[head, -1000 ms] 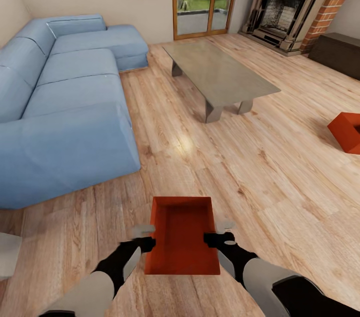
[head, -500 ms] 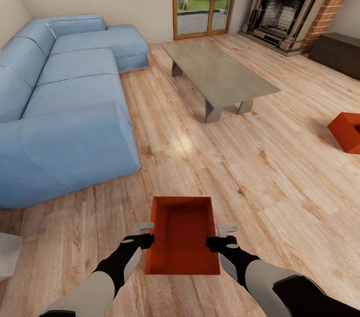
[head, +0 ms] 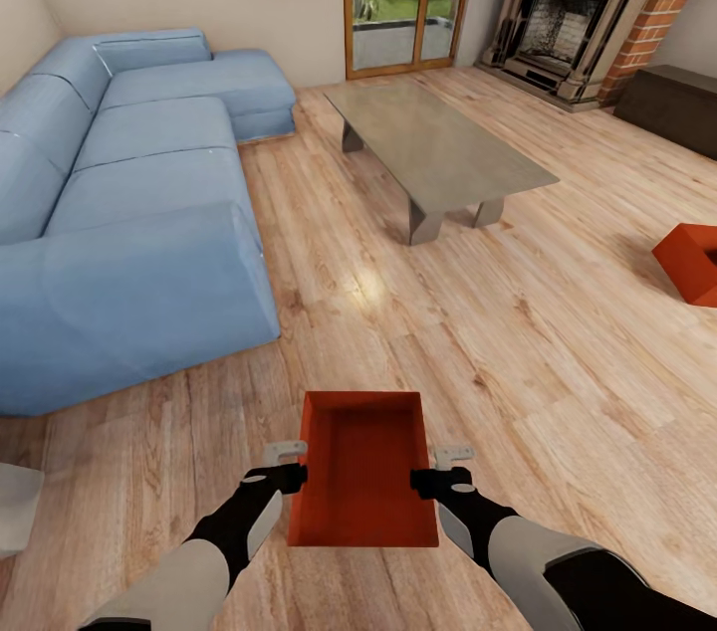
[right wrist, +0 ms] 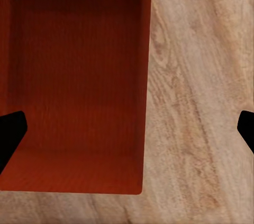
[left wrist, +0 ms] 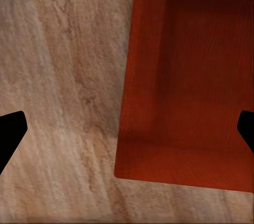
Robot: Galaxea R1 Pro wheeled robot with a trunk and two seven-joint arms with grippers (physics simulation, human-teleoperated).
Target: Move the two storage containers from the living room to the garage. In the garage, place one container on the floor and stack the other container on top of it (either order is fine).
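Red-orange plastic, open-topped: the near storage container (head: 363, 482) sits on the light plank floor (head: 498, 342) of the living room, right in front of us and between our two arms, long axis running away from the camera. We judge it placed there for a two-handed lift, one long wall to each side.

Second storage container (head: 689, 263): same colour, well apart at the right edge of the head view, on the planks to the right of the grey low table (head: 438, 148). Blue corner sofa (head: 129, 213) to the left, brick fireplace (head: 568, 14) far right.

Left gripper (head: 291, 465): poised at the left long wall near its middle, forearm angled in from below left. The left wrist view shows its dark fingertips (left wrist: 10, 134) spread wide, one over bare floor, the other over the bin's interior, so the rim lies between them, not yet clamped.

Right gripper (head: 446, 468): mirrored at the right long wall, likewise spread, straddling that rim (right wrist: 147, 75) with nothing pinched.

We read both claws as set to close on opposite walls. Garage stage not begun.
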